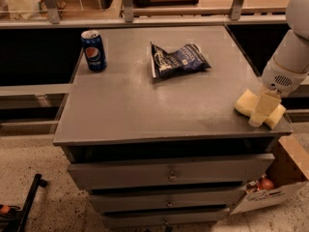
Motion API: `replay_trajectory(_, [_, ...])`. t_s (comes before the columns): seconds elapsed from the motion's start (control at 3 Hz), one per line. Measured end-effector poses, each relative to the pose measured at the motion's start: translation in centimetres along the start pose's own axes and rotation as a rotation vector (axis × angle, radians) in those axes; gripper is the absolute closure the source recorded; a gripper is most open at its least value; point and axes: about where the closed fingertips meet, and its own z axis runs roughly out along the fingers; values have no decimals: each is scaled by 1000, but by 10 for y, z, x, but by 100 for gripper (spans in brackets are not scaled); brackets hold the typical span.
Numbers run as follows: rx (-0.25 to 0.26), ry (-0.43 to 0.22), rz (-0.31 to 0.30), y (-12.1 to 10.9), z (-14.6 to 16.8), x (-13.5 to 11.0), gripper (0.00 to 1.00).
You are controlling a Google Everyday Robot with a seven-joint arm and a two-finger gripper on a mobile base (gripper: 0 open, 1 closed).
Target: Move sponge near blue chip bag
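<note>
The pale yellow sponge (246,102) lies at the right front corner of the grey cabinet top (145,105). My gripper (264,109) comes down from the upper right and sits right on the sponge, covering its middle. The blue chip bag (177,59) lies flat at the back centre of the top, well to the left of and behind the sponge.
An upright blue Pepsi can (93,50) stands at the back left of the top. A cardboard box (275,182) sits on the floor at the right of the drawers. A rail with posts (128,4) runs behind the cabinet.
</note>
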Motion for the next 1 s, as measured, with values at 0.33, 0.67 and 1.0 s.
replay_trajectory(0.33, [4,0,-1,-5,-5,0,64])
replay_trajectory(0.67, [4,0,-1,-5,-8,0,87])
replay_trajectory(1.0, [42,-19,-40,-20,-29,-17,100])
